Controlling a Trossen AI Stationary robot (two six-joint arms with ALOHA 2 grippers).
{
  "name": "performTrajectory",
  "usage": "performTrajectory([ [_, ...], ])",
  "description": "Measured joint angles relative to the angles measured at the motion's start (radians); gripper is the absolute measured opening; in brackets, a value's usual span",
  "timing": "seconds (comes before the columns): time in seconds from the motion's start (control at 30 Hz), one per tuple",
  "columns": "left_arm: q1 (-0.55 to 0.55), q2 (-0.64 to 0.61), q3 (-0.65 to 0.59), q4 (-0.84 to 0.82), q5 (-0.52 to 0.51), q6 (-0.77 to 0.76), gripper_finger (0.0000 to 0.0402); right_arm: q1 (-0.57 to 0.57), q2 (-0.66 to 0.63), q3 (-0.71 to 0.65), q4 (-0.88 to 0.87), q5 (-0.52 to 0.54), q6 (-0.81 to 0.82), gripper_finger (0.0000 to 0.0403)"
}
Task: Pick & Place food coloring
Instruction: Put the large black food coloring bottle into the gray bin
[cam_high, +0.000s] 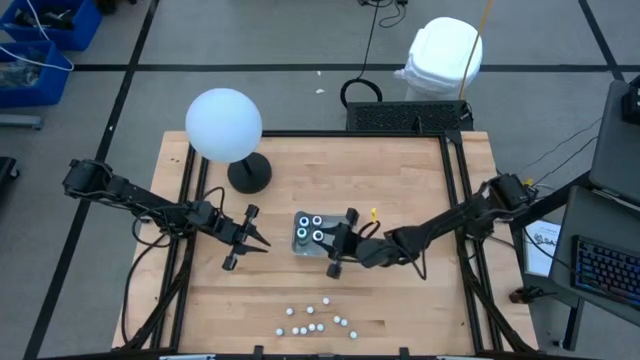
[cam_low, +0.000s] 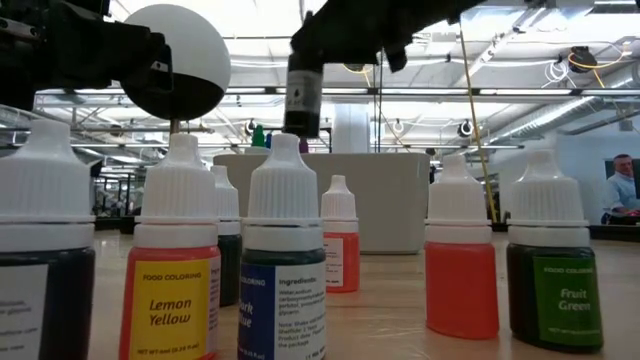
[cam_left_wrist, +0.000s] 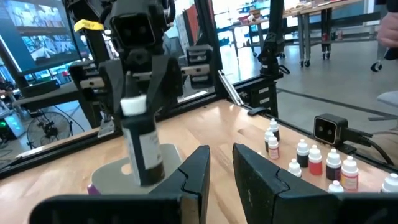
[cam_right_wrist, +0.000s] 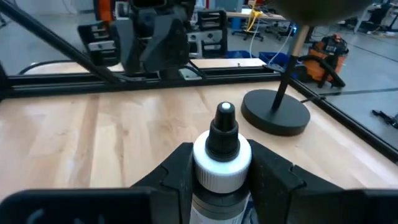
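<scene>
Currently my right claw (cam_high: 337, 243) holds a bottle (cam_right_wrist: 222, 158) by the tray (cam_high: 301, 236); eleven vials (cam_high: 314, 320) wait lower centre, left claw (cam_high: 262, 243) narrow, empty.

We are looking at a robotics lab or workshop. The wooden table (cam_high: 300, 160) sits on a grey tiled floor inside a black metal frame (cam_high: 460, 190). Behind the table, cables (cam_high: 372, 40) trail across the floor, and a computer keyboard (cam_high: 605, 275) lies off to its right. Beyond the table we see a large open hall with exposed ceiling ducts and strip lights (cam_low: 520, 60), workbenches on castors (cam_left_wrist: 311, 25), and a monitor (cam_left_wrist: 37, 31).
</scene>
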Motion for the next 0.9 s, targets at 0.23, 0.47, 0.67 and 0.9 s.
performTrajectory([
  [0.23,0.000,0.000,0.000,-0.001,-0.007,0.009,0.0077,-0.031,0.078,0.000,0.043,0.002,0.011,0.0109],
  [0.47,0.000,0.000,0.000,-0.002,-0.007,0.009,0.0077,-0.042,0.105,0.000,0.051,0.001,0.040,0.0109],
  [0.67,0.000,0.000,0.000,-0.006,-0.007,0.009,0.0077,-0.042,0.105,0.000,0.034,0.001,0.052,0.0109],
  [0.9,0.000,0.000,0.000,-0.006,-0.007,0.029,0.0077,-0.050,0.122,0.000,0.024,0.001,0.083,0.0109],
])
